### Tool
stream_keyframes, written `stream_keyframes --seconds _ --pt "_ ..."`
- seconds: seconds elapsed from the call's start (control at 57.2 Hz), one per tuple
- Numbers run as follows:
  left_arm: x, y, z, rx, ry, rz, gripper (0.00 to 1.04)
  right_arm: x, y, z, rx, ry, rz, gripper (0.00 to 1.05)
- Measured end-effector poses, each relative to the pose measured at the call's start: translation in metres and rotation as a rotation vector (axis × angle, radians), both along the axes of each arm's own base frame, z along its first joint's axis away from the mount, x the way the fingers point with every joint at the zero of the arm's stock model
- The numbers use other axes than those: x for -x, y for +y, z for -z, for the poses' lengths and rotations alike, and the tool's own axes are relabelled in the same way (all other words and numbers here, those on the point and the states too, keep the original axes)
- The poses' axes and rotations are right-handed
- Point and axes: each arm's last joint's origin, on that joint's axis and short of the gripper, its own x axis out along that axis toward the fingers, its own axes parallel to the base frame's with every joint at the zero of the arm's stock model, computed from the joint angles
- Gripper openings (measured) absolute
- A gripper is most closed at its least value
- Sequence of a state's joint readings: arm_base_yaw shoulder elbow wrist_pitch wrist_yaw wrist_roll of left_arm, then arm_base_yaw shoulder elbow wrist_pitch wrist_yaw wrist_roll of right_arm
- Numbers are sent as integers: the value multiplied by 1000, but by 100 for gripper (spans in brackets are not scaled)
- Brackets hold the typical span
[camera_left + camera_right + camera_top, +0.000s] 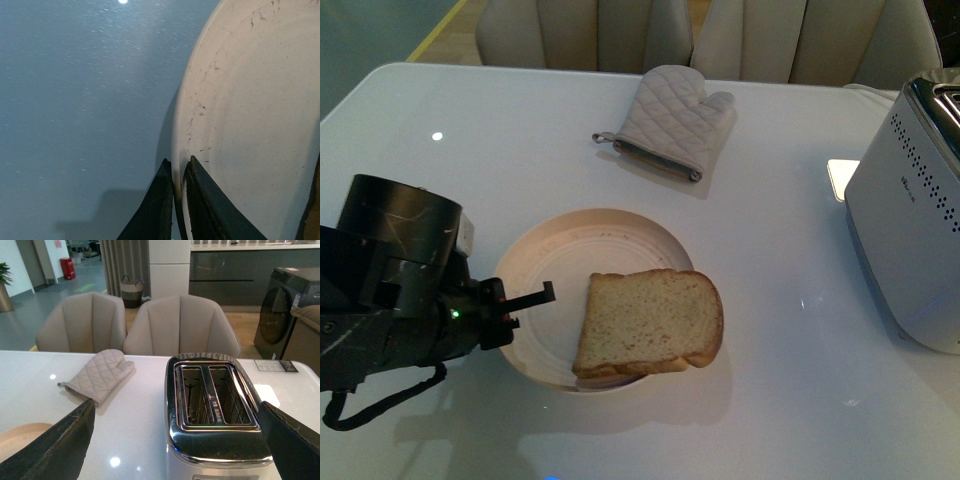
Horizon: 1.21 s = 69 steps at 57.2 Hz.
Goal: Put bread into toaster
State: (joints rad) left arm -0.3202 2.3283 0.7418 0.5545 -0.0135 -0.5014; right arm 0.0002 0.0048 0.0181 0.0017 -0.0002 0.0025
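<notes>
A slice of tan bread with a brown crust lies on the near right part of a round cream plate in the middle of the white table. My left gripper is shut on the plate's left rim; the left wrist view shows its fingers pinching the rim of the plate. The silver-white toaster stands at the right edge. In the right wrist view my right gripper is open and empty above the toaster, whose two slots are empty. The right gripper is out of the front view.
A grey quilted oven mitt lies at the back of the table and also shows in the right wrist view. Beige chairs stand behind the table. A bright patch lies on the table beside the toaster.
</notes>
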Motion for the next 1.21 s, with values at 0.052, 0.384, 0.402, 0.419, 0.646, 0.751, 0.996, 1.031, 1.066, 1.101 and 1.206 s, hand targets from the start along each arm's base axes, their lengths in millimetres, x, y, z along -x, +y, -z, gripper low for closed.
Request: stream_keyframes --seconds 0.052,0.384,0.402,0.419,0.646,0.751,0.996,1.031,1.066,1.101,1.206 --pt "2 -10 0 8 3 7 4 0 0 0 0 0 0 96" --pt "10 -49 -1 47 29 37 4 0 0 0 0 0 0 96" --pt "10 -49 -1 48 29 37 4 0 0 0 0 0 0 96" --pt "11 -50 -1 51 30 36 4 0 0 0 0 0 0 96" --pt "18 -56 2 56 54 52 33 0 0 0 0 0 0 96" --pt "18 -50 -1 69 49 36 49 0 0 0 0 0 0 96" --pt "13 -12 -22 105 -9 -98 84 0 0 0 0 0 0 96" --pt "11 -5 -30 116 -36 -120 89 0 0 0 0 0 0 96" --pt "9 1 -38 127 -64 -139 94 0 0 0 0 0 0 96" --pt "7 6 -46 138 -93 -157 99 0 0 0 0 0 0 96" --pt "6 22 -70 164 -173 -195 97 0 0 0 0 0 0 96"
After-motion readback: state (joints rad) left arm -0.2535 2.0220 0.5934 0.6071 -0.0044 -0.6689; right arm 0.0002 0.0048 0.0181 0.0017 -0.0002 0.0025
